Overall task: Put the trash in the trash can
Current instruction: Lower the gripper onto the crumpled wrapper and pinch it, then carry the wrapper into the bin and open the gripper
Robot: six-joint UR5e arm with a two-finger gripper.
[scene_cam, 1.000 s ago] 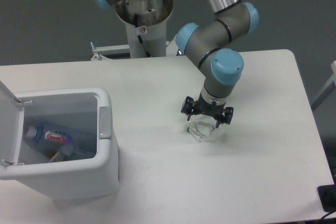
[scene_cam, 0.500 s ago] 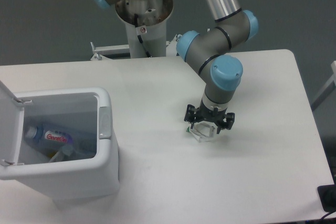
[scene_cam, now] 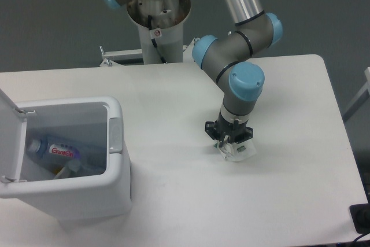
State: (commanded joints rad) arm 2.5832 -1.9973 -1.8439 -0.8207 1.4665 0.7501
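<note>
Claw point(scene_cam: 229, 143): down at the desk point(scene_cam: 173, 85) surface, well right of the trash can, fingers drawn in and pinching the plastic wrapper.
Plastic wrapper point(scene_cam: 237, 151): clear, crumpled, on the desk under the claw, well right of the trash can.
Trash can point(scene_cam: 115, 189): white bin at the desk's left, lid flipped open.
Bottle point(scene_cam: 53, 150): crushed, red-lettered label, lying inside the trash can.

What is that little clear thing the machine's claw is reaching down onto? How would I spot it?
Start at the big white trash can standing open at the table's left, with a bottle inside. Look right across the bare tabletop to the gripper pointing straight down. Directly under it lies the plastic wrapper: small, crumpled, clear, the only loose item out on the table.
</note>
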